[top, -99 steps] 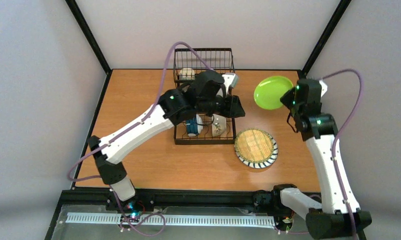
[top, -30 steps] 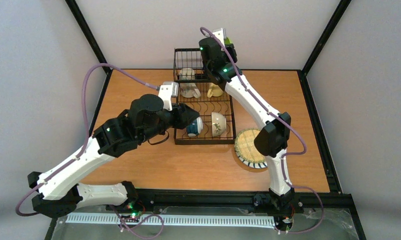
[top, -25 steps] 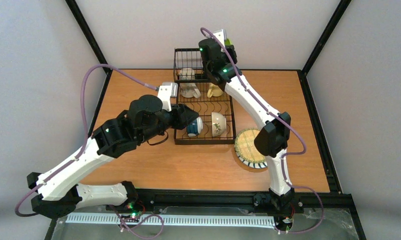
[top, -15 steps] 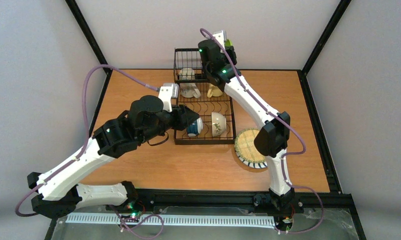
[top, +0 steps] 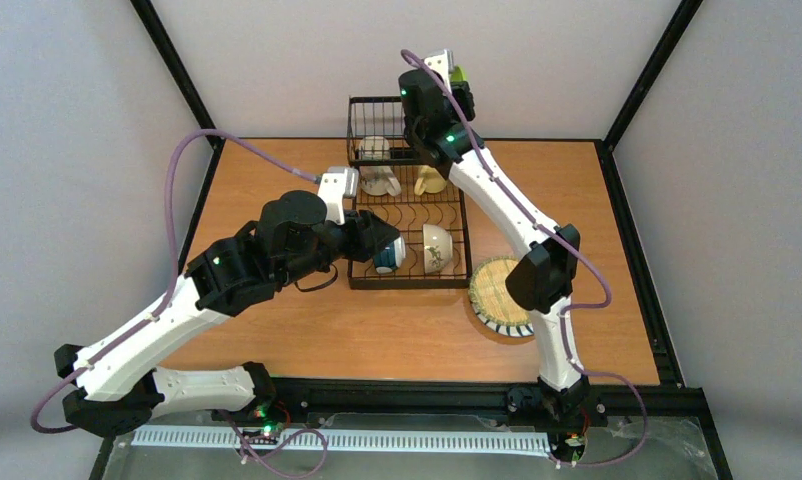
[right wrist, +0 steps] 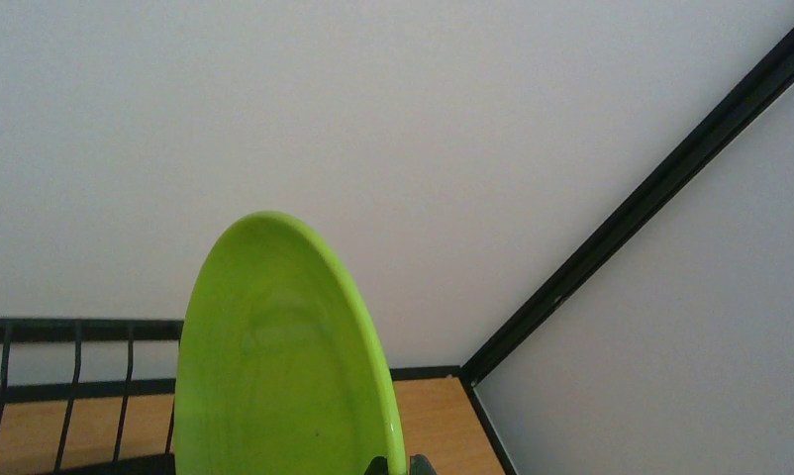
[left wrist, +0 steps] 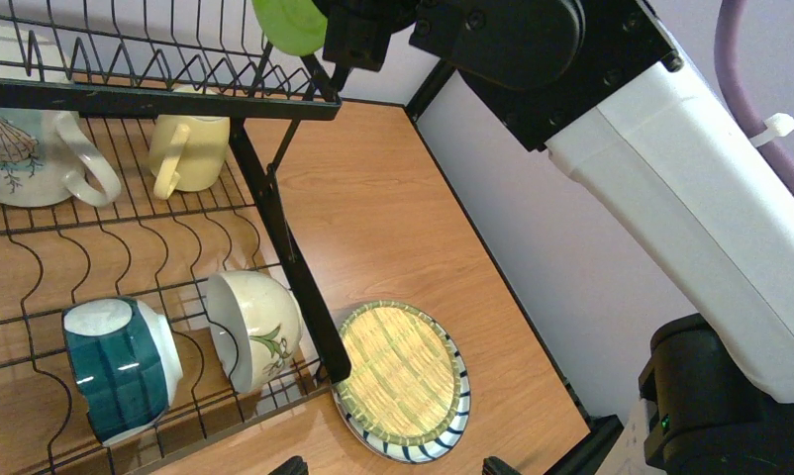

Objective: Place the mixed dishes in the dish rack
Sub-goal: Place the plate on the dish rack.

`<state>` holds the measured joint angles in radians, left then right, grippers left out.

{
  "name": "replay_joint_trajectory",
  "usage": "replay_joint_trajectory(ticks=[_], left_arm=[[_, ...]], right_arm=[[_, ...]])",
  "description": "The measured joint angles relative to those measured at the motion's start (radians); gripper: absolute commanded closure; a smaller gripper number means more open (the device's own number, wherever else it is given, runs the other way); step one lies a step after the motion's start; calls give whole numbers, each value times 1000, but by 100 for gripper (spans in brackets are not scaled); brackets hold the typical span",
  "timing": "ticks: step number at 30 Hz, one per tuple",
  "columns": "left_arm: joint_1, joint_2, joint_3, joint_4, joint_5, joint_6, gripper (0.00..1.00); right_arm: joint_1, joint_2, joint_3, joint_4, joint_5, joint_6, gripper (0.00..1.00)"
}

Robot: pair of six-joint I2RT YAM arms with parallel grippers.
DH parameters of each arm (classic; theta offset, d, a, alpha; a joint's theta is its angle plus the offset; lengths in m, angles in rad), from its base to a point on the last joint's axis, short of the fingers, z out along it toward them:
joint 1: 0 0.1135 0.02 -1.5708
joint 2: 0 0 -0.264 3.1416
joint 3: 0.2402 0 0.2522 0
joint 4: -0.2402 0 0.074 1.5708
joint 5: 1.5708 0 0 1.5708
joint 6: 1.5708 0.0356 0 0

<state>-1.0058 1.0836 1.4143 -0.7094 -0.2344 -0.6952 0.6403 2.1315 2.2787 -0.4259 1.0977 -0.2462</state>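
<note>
My right gripper [top: 453, 88] is shut on the rim of the lime-green plate [right wrist: 274, 366] and holds it upright above the far basket end of the black dish rack [top: 409, 283]; its fingertips pinch the plate's lower edge [right wrist: 393, 465]. In the rack lie a white mug [left wrist: 17, 158], a cream-yellow mug [left wrist: 190, 153], a teal-and-white bowl [left wrist: 121, 366] and a white bowl with a leaf motif [left wrist: 254, 327]. A white plate with a blue-striped rim and straw-patterned centre [top: 502, 292] lies on the table right of the rack. My left gripper [left wrist: 393, 467] is open and empty at the rack's left side [top: 382, 238].
A pale item [top: 374, 148] sits in the tall basket section. The right arm's elbow [top: 542, 270] hangs over the striped plate. Black frame posts [top: 637, 95] stand at the table's far corners, with grey walls behind.
Since 3.3 s ago the right arm carried the green plate from the table's right side to above the rack's basket; the left arm withdrew to the rack's left. Lately the plate rose slightly.
</note>
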Motion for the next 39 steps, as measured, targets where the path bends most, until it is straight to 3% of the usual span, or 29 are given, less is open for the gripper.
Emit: replay_joint_trajectory(ticks=[18,39], left_arm=[[0,0,-3,0,8,12,0],[0,-66,-91,37,177,65,0]], right_arm=[[0,48,52,45,38,-68,98],[8,92,84,24,115,-34,98]])
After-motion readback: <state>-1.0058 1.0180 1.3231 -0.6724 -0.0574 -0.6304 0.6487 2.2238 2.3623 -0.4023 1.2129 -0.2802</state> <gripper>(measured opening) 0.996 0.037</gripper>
